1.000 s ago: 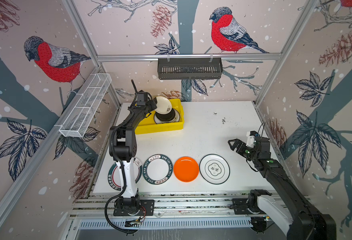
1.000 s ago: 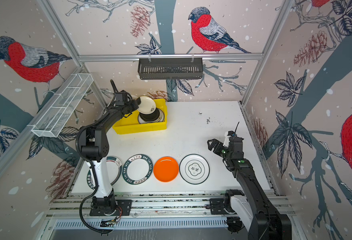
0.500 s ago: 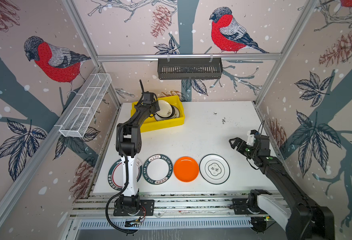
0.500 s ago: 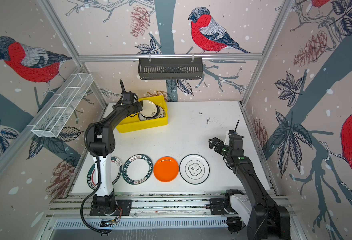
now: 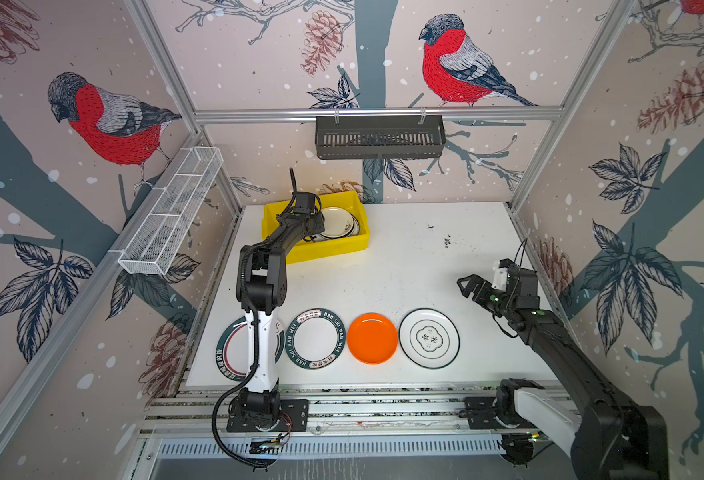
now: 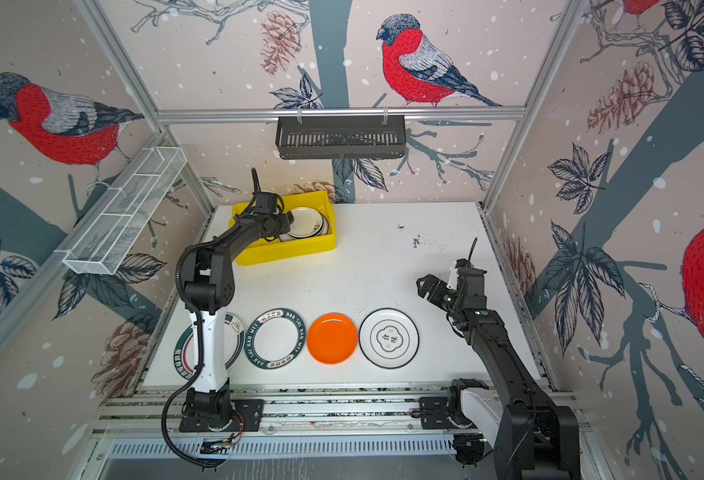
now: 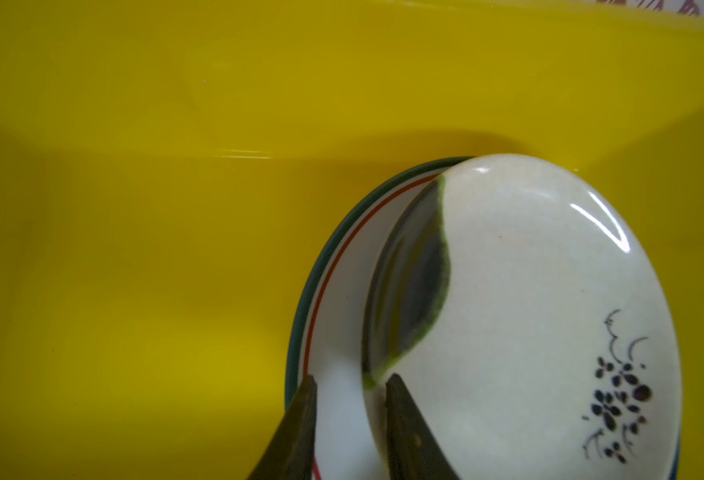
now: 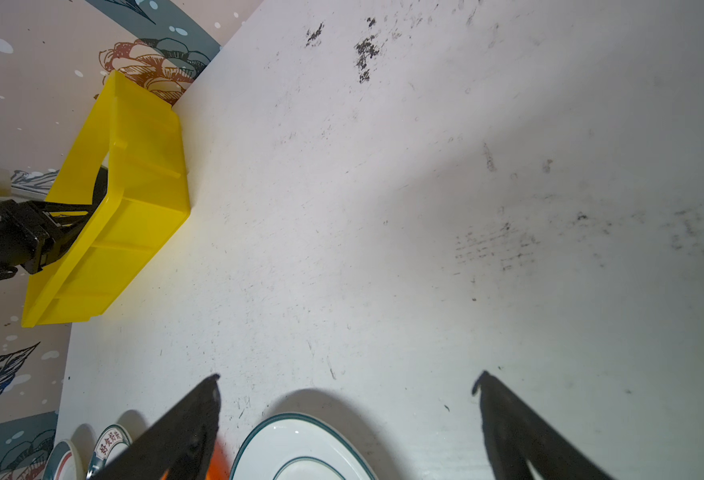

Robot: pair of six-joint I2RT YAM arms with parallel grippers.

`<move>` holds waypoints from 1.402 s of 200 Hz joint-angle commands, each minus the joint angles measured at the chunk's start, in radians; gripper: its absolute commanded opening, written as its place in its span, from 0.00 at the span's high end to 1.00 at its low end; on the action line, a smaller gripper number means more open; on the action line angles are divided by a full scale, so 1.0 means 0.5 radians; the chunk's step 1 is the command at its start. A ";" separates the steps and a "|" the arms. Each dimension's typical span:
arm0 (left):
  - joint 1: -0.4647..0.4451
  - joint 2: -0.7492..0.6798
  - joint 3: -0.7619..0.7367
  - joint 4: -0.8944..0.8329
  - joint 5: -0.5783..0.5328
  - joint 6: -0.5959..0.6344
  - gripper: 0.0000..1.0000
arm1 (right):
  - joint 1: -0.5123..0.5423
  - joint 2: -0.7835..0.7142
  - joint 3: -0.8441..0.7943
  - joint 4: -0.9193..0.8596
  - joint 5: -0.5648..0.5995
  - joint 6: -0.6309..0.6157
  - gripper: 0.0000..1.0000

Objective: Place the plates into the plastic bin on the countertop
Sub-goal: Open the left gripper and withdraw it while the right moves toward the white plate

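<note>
The yellow plastic bin [image 5: 325, 249] [image 6: 288, 253] stands at the back left of the white countertop [image 5: 404, 270]. My left gripper [image 5: 316, 227] [image 7: 348, 380] reaches inside it, open by a narrow gap. The rim of a cream plate [image 7: 529, 311] [image 5: 336, 218] lies between the fingers, unpinched, resting tilted on a plate with a green and red rim [image 7: 342, 332]. Along the front lie a teal-rimmed plate [image 5: 230, 353] partly behind the left arm, a green lettered plate [image 5: 315, 338], an orange plate [image 5: 372, 338] and a white plate with characters [image 5: 429, 338]. My right gripper [image 5: 468, 286] [image 8: 348, 376] hovers open and empty.
A black slotted basket [image 5: 379, 141] hangs on the back rail. A white wire-mesh basket [image 5: 171, 216] hangs on the left wall. Aluminium rails [image 5: 363, 399] run along the front edge. Dark scuffs [image 8: 363, 54] mark the countertop's back right.
The left arm carried the cream plate from above the bin down onto the stack inside it, and its jaws have parted. The right arm has barely moved.
</note>
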 commanded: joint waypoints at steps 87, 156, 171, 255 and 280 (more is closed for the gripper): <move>-0.038 -0.674 -0.529 0.269 0.060 0.035 0.06 | 0.022 -0.091 -0.055 -0.319 0.003 -0.064 0.04; -0.188 -1.223 -1.198 0.559 0.347 -0.178 0.03 | 0.282 -0.247 -0.286 -0.356 -0.037 0.122 0.05; -0.239 -1.324 -1.316 0.577 0.430 -0.196 0.03 | 0.299 -0.244 -0.324 -0.346 -0.076 0.145 0.08; -0.583 -1.738 -1.867 0.791 0.620 -0.443 0.03 | 0.364 -0.324 -0.478 -0.359 -0.160 0.253 0.24; -0.690 -1.714 -1.917 0.864 0.642 -0.519 0.03 | 0.373 -0.377 -0.504 -0.362 -0.161 0.281 0.27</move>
